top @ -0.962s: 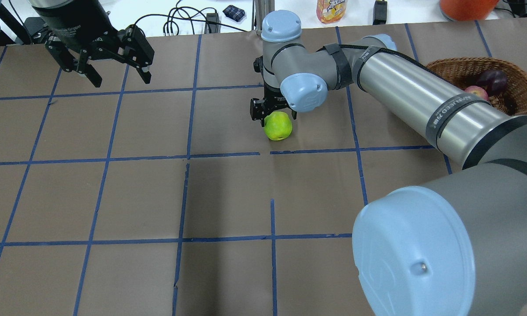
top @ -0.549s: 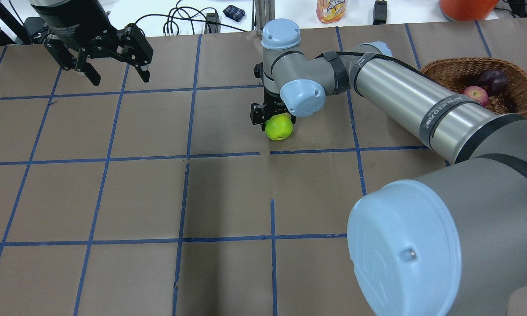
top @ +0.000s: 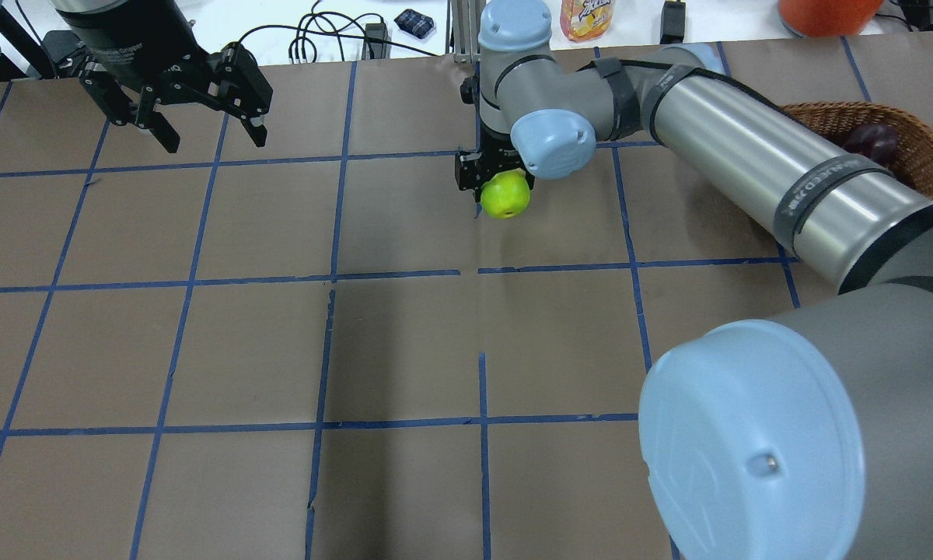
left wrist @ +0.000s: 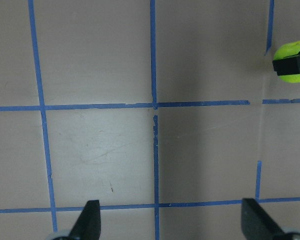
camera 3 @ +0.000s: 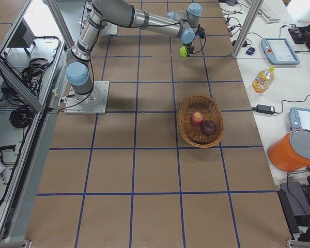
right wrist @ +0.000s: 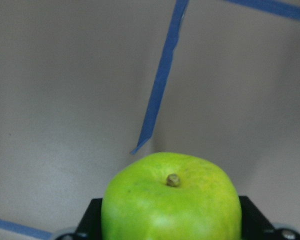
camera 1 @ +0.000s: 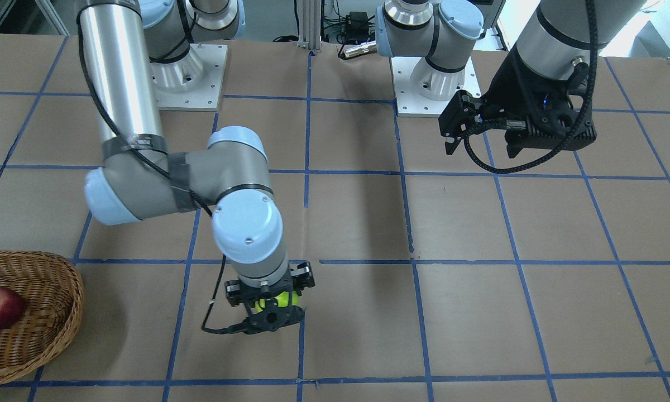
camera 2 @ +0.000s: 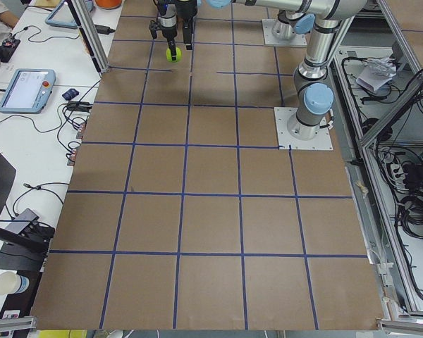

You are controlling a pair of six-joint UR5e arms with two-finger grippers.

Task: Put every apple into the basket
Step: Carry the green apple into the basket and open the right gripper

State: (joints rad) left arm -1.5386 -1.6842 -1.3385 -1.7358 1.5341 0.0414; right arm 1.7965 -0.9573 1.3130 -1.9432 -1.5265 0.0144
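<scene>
Right gripper (top: 501, 181) grips green apple (top: 506, 197), apparently airborne.

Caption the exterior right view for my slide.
Right hand grips the green apple beyond the basket, which already holds the red apple and maroon apple.

Arms: silver tubes, grey joints, pale blue caps (top: 746, 435), small screw (top: 770, 464) near cap centre. Right arm (top: 731, 152): black bands (top: 620, 99), white lettering (top: 811, 189). Left end effector (top: 216, 144): black, braided cable (camera 1: 511, 169).

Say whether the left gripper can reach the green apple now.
Probably not: the right gripper is shut on the green apple, fingers covering its sides; the left gripper hangs open, far off.
</scene>
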